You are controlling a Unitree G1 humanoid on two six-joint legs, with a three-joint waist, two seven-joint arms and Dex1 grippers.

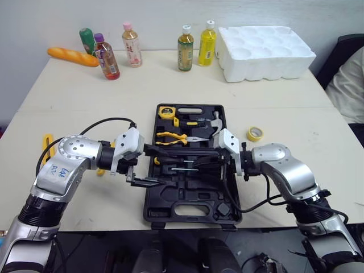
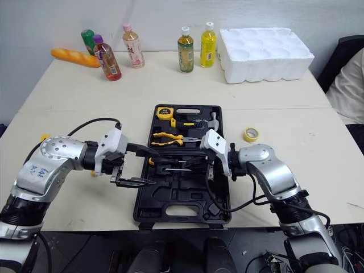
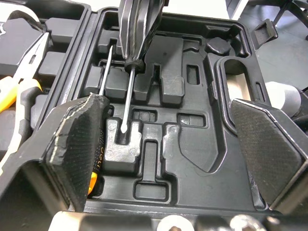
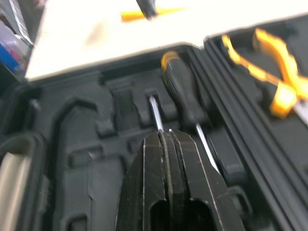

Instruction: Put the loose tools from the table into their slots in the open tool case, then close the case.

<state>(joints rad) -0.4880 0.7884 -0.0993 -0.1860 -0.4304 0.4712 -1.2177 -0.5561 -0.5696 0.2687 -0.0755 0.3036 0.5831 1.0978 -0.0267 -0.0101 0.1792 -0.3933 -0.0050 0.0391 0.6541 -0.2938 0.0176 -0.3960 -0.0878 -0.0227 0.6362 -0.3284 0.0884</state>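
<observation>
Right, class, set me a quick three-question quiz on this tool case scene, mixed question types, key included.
1. True or false: the left end effector is shut.
2. How many bottles stand at the far edge of the table? A three, B five, C seven.
3. What is the right end effector gripping over the tool case?
Key: 1 false, it is open. 2 B. 3 nothing.

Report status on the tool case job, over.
Left gripper open over tool case. Right gripper shut and empty over screwdriver lying in the case. Yellow tape roll loose on table beside case.
</observation>
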